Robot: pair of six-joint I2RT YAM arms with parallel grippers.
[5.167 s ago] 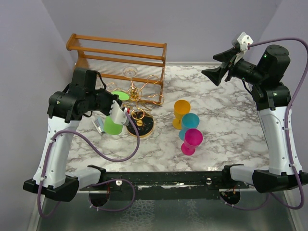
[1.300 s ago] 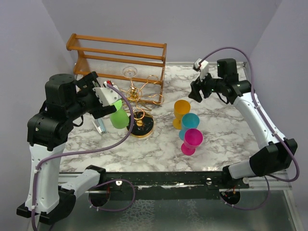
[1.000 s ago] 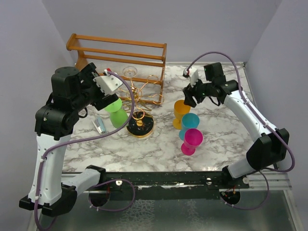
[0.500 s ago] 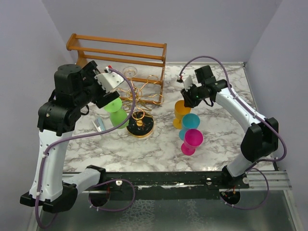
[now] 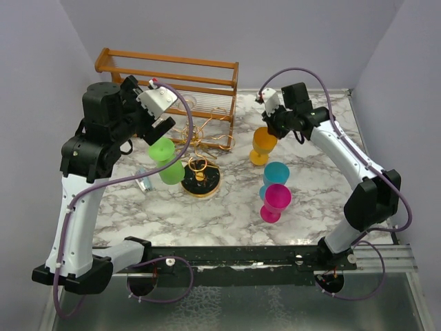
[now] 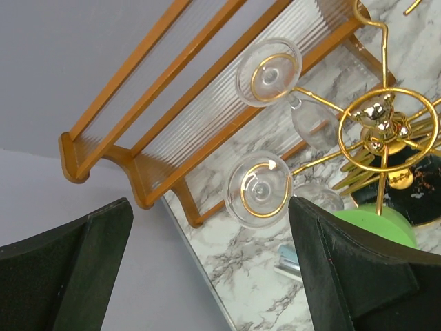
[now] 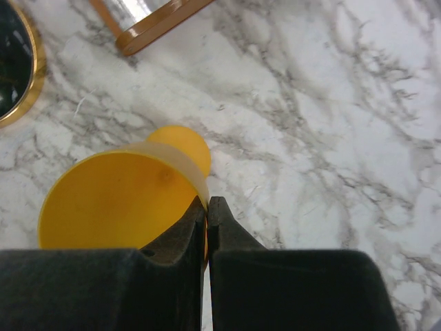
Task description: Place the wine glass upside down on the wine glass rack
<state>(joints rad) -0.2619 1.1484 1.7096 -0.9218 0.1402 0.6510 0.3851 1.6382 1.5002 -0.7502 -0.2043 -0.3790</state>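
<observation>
Grey-veined white marble counter, crowded with stemware. Along the back edge, a large orange-brown wooden rail frame. Just in front of it, a small gold wire wine glass rack with looped arms on a round black gold-rimmed base.

High above the rack's left side, the left gripper, jaws spread wide apart. Toward the back centre, the right gripper, jaws pinched together on the rim of an upright orange-yellow plastic goblet.

Directly below the left gripper and just left of the rack's post, a lime-green plastic wine glass, upside down, foot uppermost, bowl beside the black base. Hooked on a loop or merely next to one: cannot tell.

Nearer the front, a teal plastic goblet and a magenta plastic goblet, both upright and close together. Hanging foot-up from the rack's loops in the left wrist view, two clear glass wine glasses.

Left of the black base, flat on the counter, a small pale-blue object, too small to identify.
</observation>
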